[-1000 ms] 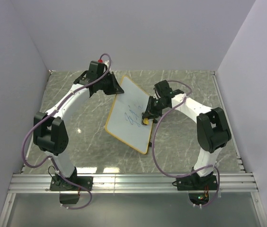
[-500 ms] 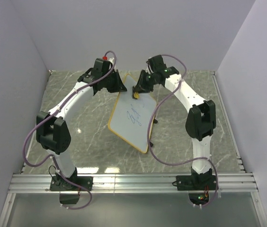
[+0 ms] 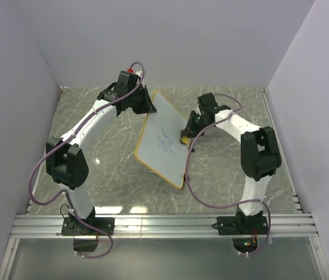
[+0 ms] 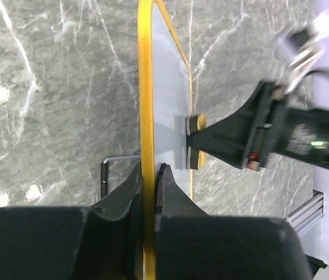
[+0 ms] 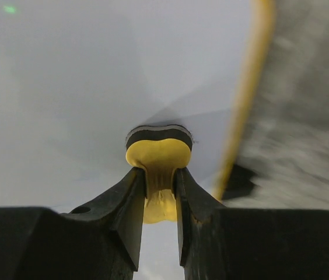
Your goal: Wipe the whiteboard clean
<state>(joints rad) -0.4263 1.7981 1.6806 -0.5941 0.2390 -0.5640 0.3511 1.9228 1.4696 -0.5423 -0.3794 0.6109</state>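
The whiteboard (image 3: 160,143) has a thin yellow frame and stands tilted up off the table. A few blue scribbles (image 3: 164,144) remain near its middle. My left gripper (image 3: 147,109) is shut on the board's far left corner. In the left wrist view the yellow frame (image 4: 146,111) runs straight between the closed left gripper (image 4: 150,170). My right gripper (image 3: 186,134) is shut on the yellow-and-black eraser (image 3: 184,139) and presses it against the board's right side. In the right wrist view the eraser (image 5: 158,156) sits in the right gripper (image 5: 160,178), its black pad flat on the white board (image 5: 65,81).
The grey marble table (image 3: 94,146) is walled in by pale panels on three sides. An aluminium rail (image 3: 164,221) carrying both arm bases runs along the near edge. A small black-and-metal leg of the board's stand shows behind the board.
The right gripper swept the eraser up to the board's far edge, then back down to its right side. Fewer blue scribbles remain. The left gripper kept hold of the board.
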